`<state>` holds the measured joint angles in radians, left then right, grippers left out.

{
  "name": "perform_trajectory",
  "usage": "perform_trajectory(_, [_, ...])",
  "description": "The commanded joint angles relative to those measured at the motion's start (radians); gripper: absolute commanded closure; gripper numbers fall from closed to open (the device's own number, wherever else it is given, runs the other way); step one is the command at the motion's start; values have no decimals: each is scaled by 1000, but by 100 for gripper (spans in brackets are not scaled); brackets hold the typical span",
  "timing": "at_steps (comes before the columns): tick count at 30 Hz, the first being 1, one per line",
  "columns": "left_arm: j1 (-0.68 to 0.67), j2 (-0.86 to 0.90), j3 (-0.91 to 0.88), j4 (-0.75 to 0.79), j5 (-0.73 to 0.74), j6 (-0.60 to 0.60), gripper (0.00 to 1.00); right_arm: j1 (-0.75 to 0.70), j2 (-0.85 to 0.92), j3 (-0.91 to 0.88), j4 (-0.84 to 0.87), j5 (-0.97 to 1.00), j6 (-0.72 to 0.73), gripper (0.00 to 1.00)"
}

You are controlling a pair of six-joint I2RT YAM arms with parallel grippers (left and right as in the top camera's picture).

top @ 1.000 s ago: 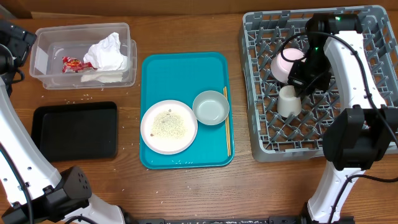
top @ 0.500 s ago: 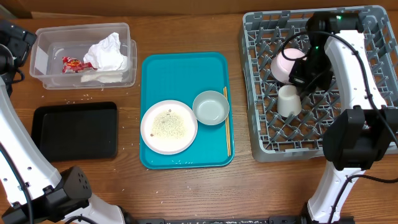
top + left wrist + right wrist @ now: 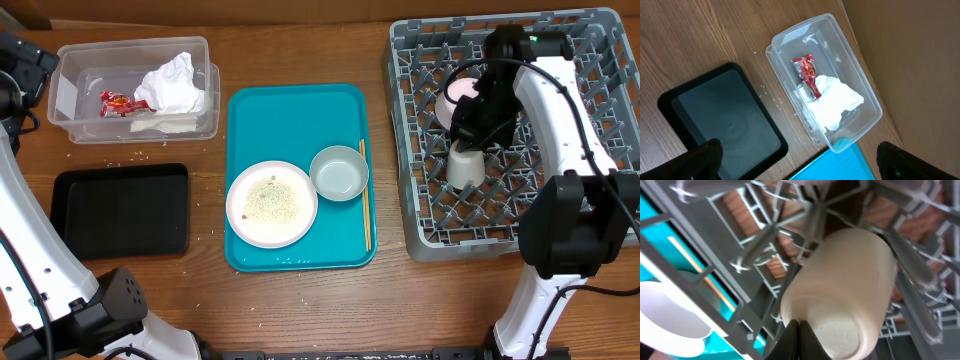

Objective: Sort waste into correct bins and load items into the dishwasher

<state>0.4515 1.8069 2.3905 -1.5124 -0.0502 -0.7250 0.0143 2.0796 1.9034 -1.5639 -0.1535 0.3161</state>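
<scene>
Swings toward nine o'clock over the rack (image 3: 600,40), right claw (image 3: 799,332) pressed together, empty beside the cup (image 3: 464,168); suggests cup racked, bowl (image 3: 339,172) likely next. Left claw (image 3: 800,162) spread.

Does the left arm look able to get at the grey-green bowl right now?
Probably yes. The bowl sits uncovered on the teal tray, and the left gripper hangs open and empty. The right gripper is off in the dish rack, out of the way.

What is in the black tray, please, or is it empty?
Empty. The black tray shows only its bare floor, overhead and from the left wrist; the napkins and wrapper lie in the clear tub.
</scene>
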Motion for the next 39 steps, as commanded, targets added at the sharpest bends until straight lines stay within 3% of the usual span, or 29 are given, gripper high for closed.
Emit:
perform_trajectory(1, [-7,7,1,1,-12,15,0,-5,-12,-34,-35,200,64,96])
perform_trajectory(6, [-7,7,1,1,-12,15,0,-4,-26,39,-131,332,123,96])
perform_trajectory(14, [-7,7,1,1,-12,15,0,-5,-86,64,-130,323,126,96])
perform_trajectory(17, [-7,7,1,1,-12,15,0,0,-116,84,-129,242,107,96])
perform_trajectory(23, [-7,7,1,1,-12,15,0,59,-140,101,-41,-230,-132,91])
perform_trajectory(25, [-7,7,1,1,-12,15,0,98,-140,99,-8,-267,-168,83])
perform_trajectory(29, [-7,7,1,1,-12,15,0,242,-138,99,61,-203,-193,40])
perform_trajectory(31, [-7,7,1,1,-12,15,0,303,-138,99,89,-154,-193,31])
perform_trajectory(35, [-7,7,1,1,-12,15,0,434,-137,99,169,-67,-189,21])
perform_trajectory(39, [-7,7,1,1,-12,15,0,541,-124,92,243,12,-183,21])
